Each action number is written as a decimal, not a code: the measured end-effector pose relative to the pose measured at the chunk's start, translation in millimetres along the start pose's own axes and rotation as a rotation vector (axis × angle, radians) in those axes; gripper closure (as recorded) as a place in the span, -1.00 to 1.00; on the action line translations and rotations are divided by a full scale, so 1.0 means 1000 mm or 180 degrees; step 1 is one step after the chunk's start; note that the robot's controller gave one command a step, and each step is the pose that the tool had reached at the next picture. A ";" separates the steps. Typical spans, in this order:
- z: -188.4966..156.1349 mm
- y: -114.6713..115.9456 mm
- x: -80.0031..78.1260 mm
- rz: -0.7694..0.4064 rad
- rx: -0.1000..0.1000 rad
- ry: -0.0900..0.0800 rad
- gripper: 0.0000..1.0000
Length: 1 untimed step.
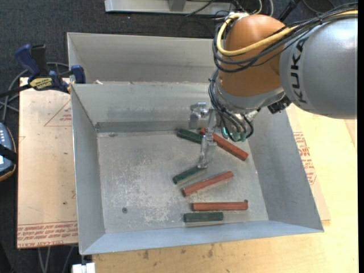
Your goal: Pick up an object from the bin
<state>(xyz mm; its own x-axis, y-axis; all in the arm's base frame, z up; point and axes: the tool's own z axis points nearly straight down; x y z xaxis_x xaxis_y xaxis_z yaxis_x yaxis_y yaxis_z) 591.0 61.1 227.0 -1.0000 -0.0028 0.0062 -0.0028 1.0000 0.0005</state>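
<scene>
overhead view of the grey metal bin (pixel 85 152), with the arm and its orange wrist cover (pixel 250 50) entering from the right. the gripper (pixel 203 162) hangs low inside the bin, right of centre. its tip is at the upper right end of a dark green stick (pixel 187 175) that lies slanted on the floor. contact between tip and stick cannot be confirmed, and whether the tool is apart or together cannot be told from this angle. just below that stick, nearly parallel to it, lies a red-brown stick (pixel 208 183). towards the back wall, a second green stick (pixel 186 134) and a red stick (pixel 232 147) lie to either side of the tool, the red one sloping down to the right. near the front wall a third red stick (pixel 219 206) lies flat, with another green stick (pixel 203 216) just beside it on its near side.
</scene>
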 end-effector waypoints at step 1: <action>0.144 -0.025 0.073 -0.0915 0.0000 0.0000 -1.00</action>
<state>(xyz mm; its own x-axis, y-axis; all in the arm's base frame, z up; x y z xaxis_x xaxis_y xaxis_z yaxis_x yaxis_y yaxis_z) 517.5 36.4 83.4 -0.9581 -0.2863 0.0057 -0.2863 0.9581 0.0023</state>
